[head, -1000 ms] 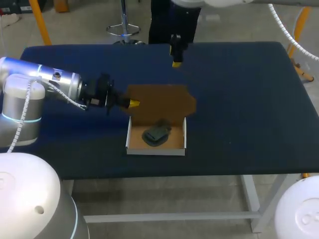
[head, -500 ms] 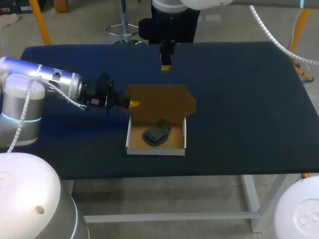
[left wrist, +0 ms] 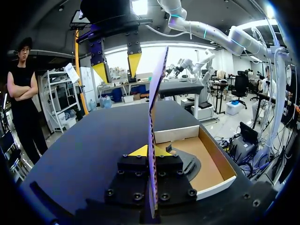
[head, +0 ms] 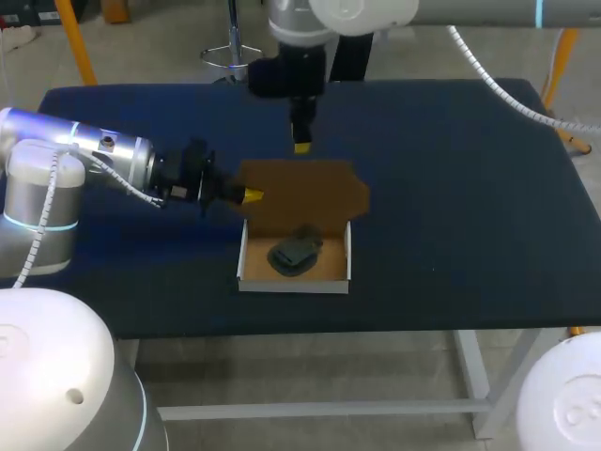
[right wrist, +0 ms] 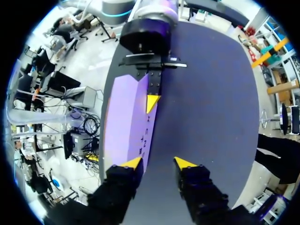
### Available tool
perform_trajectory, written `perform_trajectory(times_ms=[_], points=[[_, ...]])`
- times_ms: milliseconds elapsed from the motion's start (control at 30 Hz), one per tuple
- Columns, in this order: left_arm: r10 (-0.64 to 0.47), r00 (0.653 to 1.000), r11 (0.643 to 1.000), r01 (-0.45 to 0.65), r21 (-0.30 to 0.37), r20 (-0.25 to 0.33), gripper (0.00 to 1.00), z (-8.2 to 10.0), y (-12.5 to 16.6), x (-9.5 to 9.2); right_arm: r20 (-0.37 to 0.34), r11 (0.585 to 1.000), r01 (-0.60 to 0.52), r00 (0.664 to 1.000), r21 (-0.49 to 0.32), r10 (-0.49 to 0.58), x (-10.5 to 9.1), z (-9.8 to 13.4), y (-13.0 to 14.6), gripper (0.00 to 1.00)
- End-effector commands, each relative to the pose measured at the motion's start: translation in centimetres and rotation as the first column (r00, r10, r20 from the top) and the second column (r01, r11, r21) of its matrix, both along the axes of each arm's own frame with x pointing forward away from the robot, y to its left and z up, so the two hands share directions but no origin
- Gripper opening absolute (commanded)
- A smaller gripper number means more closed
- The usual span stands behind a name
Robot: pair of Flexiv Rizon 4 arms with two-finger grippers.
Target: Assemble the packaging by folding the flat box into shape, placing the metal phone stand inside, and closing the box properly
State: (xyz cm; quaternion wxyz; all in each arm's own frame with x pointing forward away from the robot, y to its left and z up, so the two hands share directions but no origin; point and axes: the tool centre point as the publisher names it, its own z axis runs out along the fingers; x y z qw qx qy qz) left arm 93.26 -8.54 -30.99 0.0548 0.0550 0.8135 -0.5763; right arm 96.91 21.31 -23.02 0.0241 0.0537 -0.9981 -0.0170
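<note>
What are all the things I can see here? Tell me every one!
table: one, dark blue, under everything.
cardboard box: one, brown inside and white outside, near the middle of the table, open.
lid: one, brown, joined to the box's far side, raised.
metal phone stand: one, dark grey, lying inside the box.
left gripper: one, black with yellow tips, shut on the lid's side edge.
right gripper: one, black with yellow tips, open, hanging just beyond the lid's far edge.
</note>
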Motion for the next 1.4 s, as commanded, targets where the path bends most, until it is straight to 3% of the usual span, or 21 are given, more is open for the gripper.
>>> perform_trajectory(times_ms=[33, 633, 1400], points=[[0.000, 1.000, 1.000, 0.000, -0.001, 0.001, 0.00, -0.2, -0.1, -0.1, 0.011, 1.000, -0.005, 1.000, 0.004, 0.005, -1.0, 0.0, 0.1, 0.45], [0.000, 1.000, 1.000, 0.000, -0.001, 0.001, 0.00, -0.2, -0.1, -0.1, -0.007, 0.999, 0.001, 1.000, 0.044, 0.000, -4.0, -0.4, -0.1, 0.42], [0.000, 1.000, 1.000, 0.000, -0.001, 0.001, 0.00, -0.2, -0.1, -0.1, -0.040, 1.000, -0.002, 0.999, 0.026, 0.003, -4.8, -2.1, 0.6, 0.46]])
